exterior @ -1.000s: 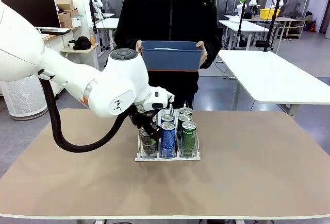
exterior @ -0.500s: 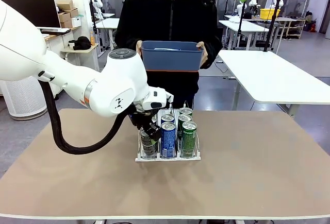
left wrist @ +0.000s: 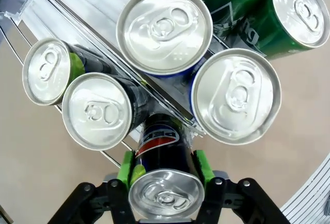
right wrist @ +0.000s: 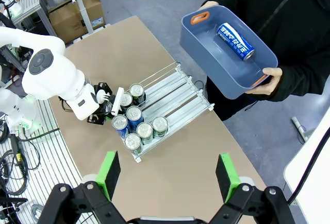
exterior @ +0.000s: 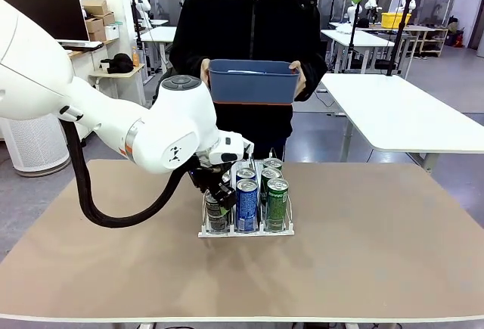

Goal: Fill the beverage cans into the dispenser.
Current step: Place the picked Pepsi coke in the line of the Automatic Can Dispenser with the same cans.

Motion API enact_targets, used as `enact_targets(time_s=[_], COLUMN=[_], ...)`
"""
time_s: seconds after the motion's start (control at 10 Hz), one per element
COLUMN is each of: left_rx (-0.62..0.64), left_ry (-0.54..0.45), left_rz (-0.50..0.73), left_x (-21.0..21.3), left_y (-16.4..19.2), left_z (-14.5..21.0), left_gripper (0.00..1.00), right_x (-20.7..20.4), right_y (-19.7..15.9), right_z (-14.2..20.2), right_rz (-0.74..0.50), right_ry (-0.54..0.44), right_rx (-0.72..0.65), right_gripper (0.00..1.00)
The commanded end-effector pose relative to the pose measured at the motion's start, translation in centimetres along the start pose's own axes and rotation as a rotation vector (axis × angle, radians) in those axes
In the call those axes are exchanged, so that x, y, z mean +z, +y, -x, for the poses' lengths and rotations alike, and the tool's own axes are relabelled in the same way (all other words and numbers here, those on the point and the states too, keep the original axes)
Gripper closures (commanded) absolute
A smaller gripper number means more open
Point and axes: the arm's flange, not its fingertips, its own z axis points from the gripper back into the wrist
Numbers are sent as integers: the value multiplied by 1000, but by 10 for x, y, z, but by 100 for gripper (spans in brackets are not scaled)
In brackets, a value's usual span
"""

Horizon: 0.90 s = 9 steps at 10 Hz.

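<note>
The dispenser (exterior: 246, 232) is a low white wire rack at mid-table (right wrist: 175, 92) holding several beverage cans: green (exterior: 276, 202), blue (exterior: 247, 204) and dark ones. My left gripper (exterior: 218, 191) reaches down at the near end of the left lane. In the left wrist view (left wrist: 166, 175) its green pads (left wrist: 128, 168) lie against both sides of a dark Pepsi can (left wrist: 164, 147), upright beside two dark cans (left wrist: 100, 112). My right gripper (right wrist: 167, 177) hangs high above the table, open and holding nothing.
Across the table a person holds a blue plastic bin (exterior: 252, 81) at chest height. One blue can (right wrist: 234, 41) lies in the bin (right wrist: 227, 74). The brown tabletop (exterior: 378, 253) is bare right of the rack. Other tables stand behind.
The left arm has shifted only slightly and its gripper stays at the can in the left lane. The person and the bin have not moved.
</note>
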Motion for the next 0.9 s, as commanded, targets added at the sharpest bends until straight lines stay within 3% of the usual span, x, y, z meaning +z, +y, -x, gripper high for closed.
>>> enact_targets(time_s=[0.0,0.1,0.2,0.3,0.4,0.8], left_rx=[-1,10,26,36,49,80], left_ry=[32,15,13,11,-6,-60], left_rz=[-2,-2,10,-5,-11,-32], left_x=[-11,-5,1,10,22,55], left_y=[-3,-3,-3,-3,-4,-8], left_z=[4,3,3,4,5,8], left_gripper=[23,22,3,19,0,0], right_x=[-1,-1,-1,-1,-1,-1], right_y=[-1,-1,-1,-1,-1,-1], right_z=[1,1,1,1,1,1], right_rz=[-4,-4,-4,-4,-4,-4], right_ry=[-9,-9,-9,-9,-9,-9], right_rx=[-7,-7,-7,-7,-7,-7], right_gripper=[1,1,1,1,1,1])
